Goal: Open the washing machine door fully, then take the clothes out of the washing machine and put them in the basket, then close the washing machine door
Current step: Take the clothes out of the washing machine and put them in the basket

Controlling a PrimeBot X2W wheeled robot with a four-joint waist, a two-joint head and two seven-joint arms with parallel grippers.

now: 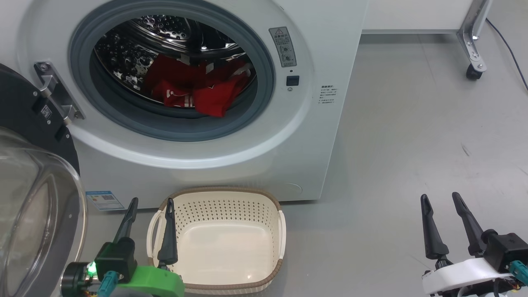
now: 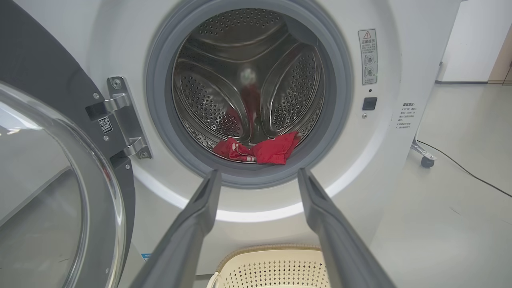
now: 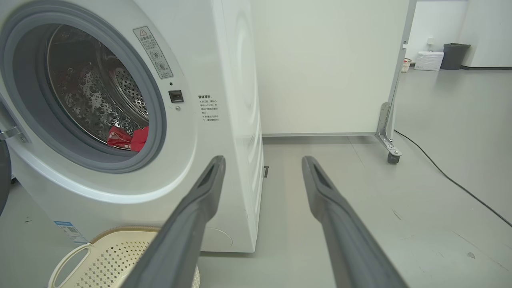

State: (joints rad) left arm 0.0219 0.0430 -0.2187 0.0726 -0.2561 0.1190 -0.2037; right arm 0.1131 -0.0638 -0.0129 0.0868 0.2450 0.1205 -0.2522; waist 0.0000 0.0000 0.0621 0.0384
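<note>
Door point(image 1: 33, 198) stands wide; clothes point(image 1: 206, 95) lie at front edge of drum point(image 1: 165, 27); basket point(image 1: 225, 192) sits beneath to catch them; left gripper point(image 1: 151, 201), right gripper point(image 1: 439, 196) spread, empty.

White washer point(image 1: 231, 165), grey gasket point(image 1: 264, 78); red clothes point(image 1: 206, 88), white stripes; cream perforated basket point(image 1: 231, 206), brown rim.

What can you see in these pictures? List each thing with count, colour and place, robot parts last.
washing machine: one, white, behind the basket.
door: one, black rim, clear glass, open at the left.
clothes: heap, number unclear, red, inside the machine.
basket: one, cream, brown rim, floor before the machine.
partition: one, white, wheeled, right of the machine.
cable: one, dark, floor at far right.
bin: one, dark, far background.
left gripper: one, dark fingers, open, beside the basket.
right gripper: one, dark fingers, open, lower right.
</note>
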